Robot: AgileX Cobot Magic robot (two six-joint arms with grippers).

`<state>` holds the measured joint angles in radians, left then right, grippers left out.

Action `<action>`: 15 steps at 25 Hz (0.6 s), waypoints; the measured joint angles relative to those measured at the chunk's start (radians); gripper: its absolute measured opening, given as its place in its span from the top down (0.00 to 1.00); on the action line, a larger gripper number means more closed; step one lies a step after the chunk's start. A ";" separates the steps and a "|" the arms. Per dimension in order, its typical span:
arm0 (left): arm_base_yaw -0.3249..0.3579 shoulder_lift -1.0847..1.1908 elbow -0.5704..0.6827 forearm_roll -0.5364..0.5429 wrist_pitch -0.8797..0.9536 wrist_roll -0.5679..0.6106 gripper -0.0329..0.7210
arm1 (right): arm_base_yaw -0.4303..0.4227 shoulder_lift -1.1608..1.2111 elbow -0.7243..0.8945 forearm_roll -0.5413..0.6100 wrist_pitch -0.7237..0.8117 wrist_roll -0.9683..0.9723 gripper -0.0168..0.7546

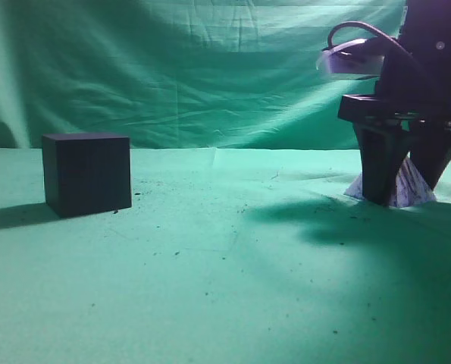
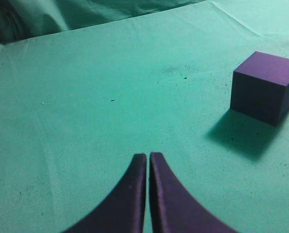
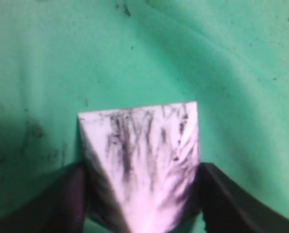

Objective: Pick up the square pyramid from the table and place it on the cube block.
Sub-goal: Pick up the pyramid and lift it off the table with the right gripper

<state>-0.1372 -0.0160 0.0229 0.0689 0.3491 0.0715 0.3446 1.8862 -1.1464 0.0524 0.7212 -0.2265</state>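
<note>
The square pyramid [image 1: 412, 189] is whitish-lavender with dark streaks and rests on the green table [image 1: 225, 273] at the right. My right gripper [image 1: 405, 197] stands straight down over it with a dark finger on each side. In the right wrist view the fingers press against both flanks of the pyramid [image 3: 144, 155], so the right gripper [image 3: 142, 194] is shut on it. The dark cube block [image 1: 86, 173] sits on the table at the far left. In the left wrist view the cube [image 2: 265, 87] lies ahead to the right of my left gripper [image 2: 147, 156], which is shut and empty above bare cloth.
A wrinkled green backdrop [image 1: 195, 68] hangs behind the table. The cloth between cube and pyramid carries only small dark specks. The left arm does not show in the exterior view.
</note>
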 joint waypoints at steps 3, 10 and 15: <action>0.000 0.000 0.000 0.000 0.000 0.000 0.96 | 0.002 0.000 -0.008 -0.015 0.011 -0.004 0.46; 0.000 0.000 0.000 0.000 0.000 0.000 0.96 | 0.004 0.009 -0.082 -0.023 0.107 -0.004 0.55; 0.000 0.000 0.000 0.000 0.000 0.000 0.96 | 0.004 -0.047 -0.212 0.004 0.186 -0.004 0.54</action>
<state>-0.1372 -0.0160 0.0229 0.0689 0.3491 0.0715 0.3483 1.8395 -1.3588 0.0559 0.9068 -0.2303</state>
